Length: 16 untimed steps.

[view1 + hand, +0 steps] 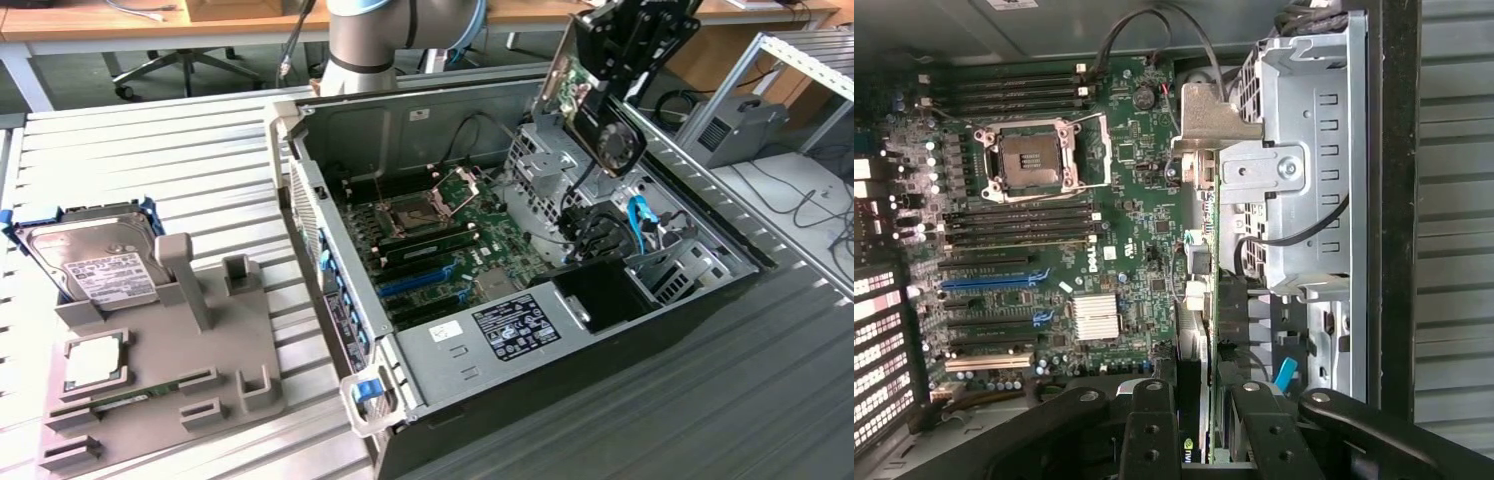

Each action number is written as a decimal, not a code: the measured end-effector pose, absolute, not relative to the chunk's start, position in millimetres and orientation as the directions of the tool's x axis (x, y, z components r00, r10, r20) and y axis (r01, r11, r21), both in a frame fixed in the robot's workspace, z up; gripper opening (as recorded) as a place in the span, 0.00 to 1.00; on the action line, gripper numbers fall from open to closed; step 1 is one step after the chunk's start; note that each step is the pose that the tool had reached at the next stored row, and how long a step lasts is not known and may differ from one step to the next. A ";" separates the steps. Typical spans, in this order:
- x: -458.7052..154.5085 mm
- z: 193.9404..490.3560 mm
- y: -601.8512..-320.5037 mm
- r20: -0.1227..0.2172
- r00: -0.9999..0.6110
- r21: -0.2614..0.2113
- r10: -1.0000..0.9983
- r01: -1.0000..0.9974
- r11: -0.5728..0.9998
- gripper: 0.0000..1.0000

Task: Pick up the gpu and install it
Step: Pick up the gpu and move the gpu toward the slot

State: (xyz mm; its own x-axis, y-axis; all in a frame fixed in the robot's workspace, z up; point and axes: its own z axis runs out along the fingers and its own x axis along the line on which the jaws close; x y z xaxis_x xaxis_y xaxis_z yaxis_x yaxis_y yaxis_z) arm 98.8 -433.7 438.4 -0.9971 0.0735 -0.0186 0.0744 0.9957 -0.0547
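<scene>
gripper (610, 72) clenching one edge of the gpu (597, 118), card hanging tilted just below the claw, black cooler facing the exterior view's left, hovering over the open computer case (441, 385) by its drive cage (541, 150), wrist view looking along the edge-on card (1199, 340) between the fingers (1152, 425), motherboard (1139, 205) lying beneath

The gpu (607, 135) pairs a green lacquered circuit board with a matt black plastic cooler, and the gripper (1204, 440) on it is matt black. The computer case (400, 125) is dull grey sheet metal inside, and its motherboard (1144, 200) is a faintly glossy green board carrying a bright finned metal heatsink (1097, 317). The tabletop (134, 150) is ribbed pale metal, the holder (200, 380) is smooth matt grey plastic, and the hard drive (100, 265) is silver metal with a white paper label.
</scene>
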 end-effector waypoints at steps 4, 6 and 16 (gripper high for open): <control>97.6 437.9 -433.7 -0.019 -0.997 -0.055 0.074 0.074 0.996 0.26; 97.1 437.6 -433.7 -0.019 -0.997 -0.055 0.073 0.074 0.996 0.26; 94.3 435.9 -433.7 -0.019 -0.997 -0.055 0.074 0.074 0.996 0.26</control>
